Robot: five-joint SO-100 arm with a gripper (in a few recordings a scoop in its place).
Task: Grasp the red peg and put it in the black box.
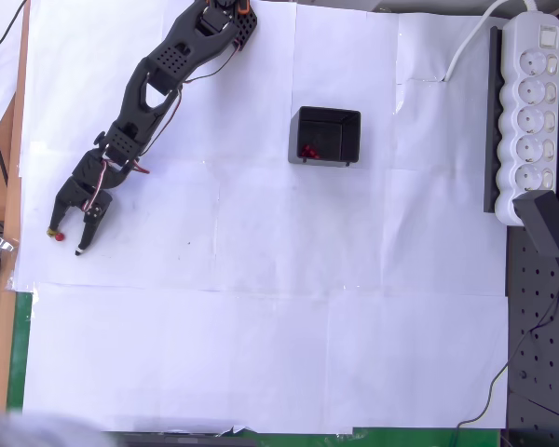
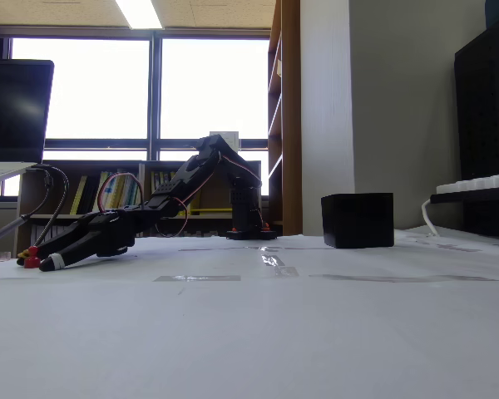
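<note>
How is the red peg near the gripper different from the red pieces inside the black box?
The red peg lies on the white paper between the fingertips of the gripper; the red pieces lie inside the black box. The peg by the gripper is a single dot, while the pieces in the box form a small cluster. Both are tiny and dark red.

The arm [image 1: 158,79] is built of matte black plastic links, some perforated with small round holes. Thin red and white cables are looped along its joints, and an orange part is seen at the base [image 1: 225,11]. The gripper [image 1: 67,234] is black, with white tape wrapped near one fingertip.
</note>
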